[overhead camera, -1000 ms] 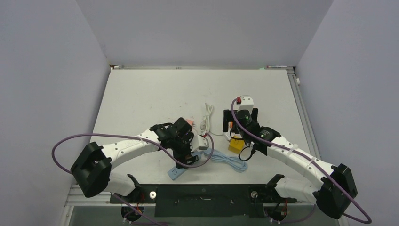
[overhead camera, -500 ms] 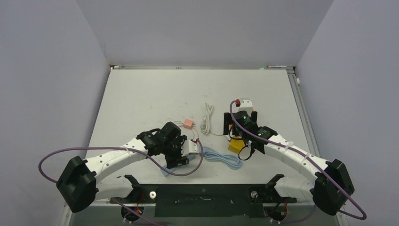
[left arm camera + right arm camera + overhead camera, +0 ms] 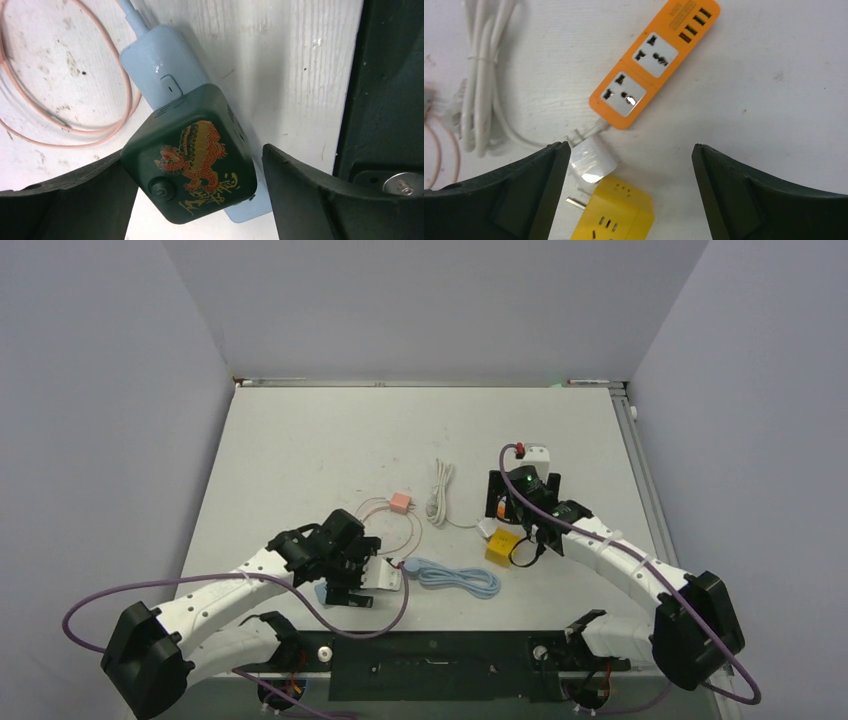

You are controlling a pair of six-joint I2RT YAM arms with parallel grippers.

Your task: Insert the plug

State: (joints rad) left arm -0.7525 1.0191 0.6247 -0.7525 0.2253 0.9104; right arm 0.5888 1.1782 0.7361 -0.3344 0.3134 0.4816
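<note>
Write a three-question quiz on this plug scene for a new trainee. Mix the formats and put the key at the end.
1. True or false: in the left wrist view, the dark green adapter sits on the light blue power strip.
2. How many large sockets show on the orange power strip in the right wrist view? A: one. B: two. C: four.
3. Fill in the blank: the cube adapter lying by the orange power strip's cord end is coloured ____.

Key: 1 true; 2 B; 3 yellow.
</note>
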